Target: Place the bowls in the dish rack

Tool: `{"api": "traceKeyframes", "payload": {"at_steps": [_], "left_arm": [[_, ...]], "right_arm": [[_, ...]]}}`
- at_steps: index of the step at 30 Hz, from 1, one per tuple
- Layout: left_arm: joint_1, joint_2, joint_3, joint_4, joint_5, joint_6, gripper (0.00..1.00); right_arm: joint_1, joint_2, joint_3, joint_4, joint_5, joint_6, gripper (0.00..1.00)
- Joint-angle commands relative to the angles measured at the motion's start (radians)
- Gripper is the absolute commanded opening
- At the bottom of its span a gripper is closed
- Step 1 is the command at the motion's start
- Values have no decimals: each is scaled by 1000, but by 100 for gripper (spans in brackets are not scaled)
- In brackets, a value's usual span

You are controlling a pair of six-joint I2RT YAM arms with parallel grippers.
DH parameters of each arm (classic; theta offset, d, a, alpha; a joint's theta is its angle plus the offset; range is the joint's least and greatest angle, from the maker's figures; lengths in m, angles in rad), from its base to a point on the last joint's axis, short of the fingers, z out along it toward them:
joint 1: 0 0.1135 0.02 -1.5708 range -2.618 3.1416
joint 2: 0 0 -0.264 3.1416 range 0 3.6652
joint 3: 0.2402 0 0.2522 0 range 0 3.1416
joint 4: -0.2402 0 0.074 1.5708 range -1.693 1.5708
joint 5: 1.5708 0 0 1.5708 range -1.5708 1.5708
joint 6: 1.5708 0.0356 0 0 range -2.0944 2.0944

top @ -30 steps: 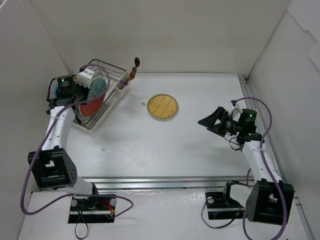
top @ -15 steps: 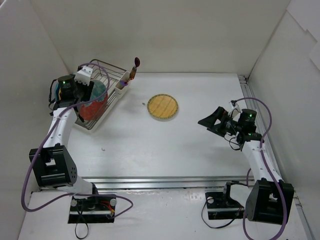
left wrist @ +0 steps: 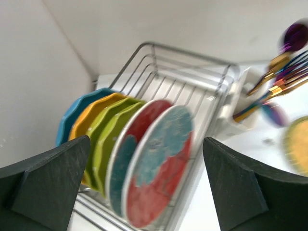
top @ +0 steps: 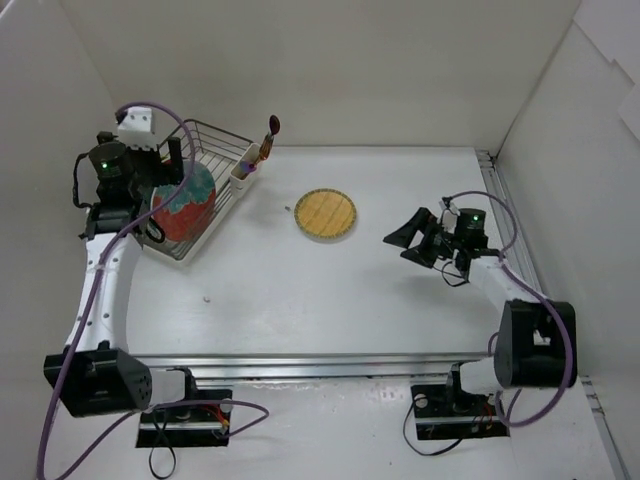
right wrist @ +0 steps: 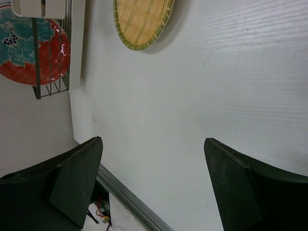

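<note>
Above dish rack [left wrist: 190, 72], left tool [left wrist: 147, 149] gapes.

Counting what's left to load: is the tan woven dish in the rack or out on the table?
Out: the woven dish lies flat on the table, well apart from the rack.

My left arm [top: 100, 290] reaches up the left side toward the far corner, with the wrist [top: 110, 165] raised high and nearly level. The left gripper [left wrist: 145, 142] is spread wide, its dark fingers [left wrist: 48, 185] far apart and gripping nothing. My right arm [top: 500, 278] sits low on the right, the forearm pointing left toward the middle. The right gripper [right wrist: 152, 140] is also spread wide and empty, angled downward.
</note>
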Motion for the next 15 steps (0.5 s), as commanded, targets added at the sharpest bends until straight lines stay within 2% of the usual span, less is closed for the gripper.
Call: {"api": "traceKeyframes", "payload": {"at_steps": [1,5,8,14,15], "left_arm": [[-27,-101,50,-25,12,-209,98],[-36,-199,7,-122,72,-367,99],[-36,-268,-44,-201,89,-414,99],[-36,-408,-215,-196,86,-531,99],[-36,-422,-253,-200,68,-590,99]], "right_arm": [[53,123,90,204,76,71,83],[118,341,185,284,124,141,79],[150,464,254,321,158,184,75],[216,650,395,347,213,271,72],[222,673,412,347,217,289,72]]}}
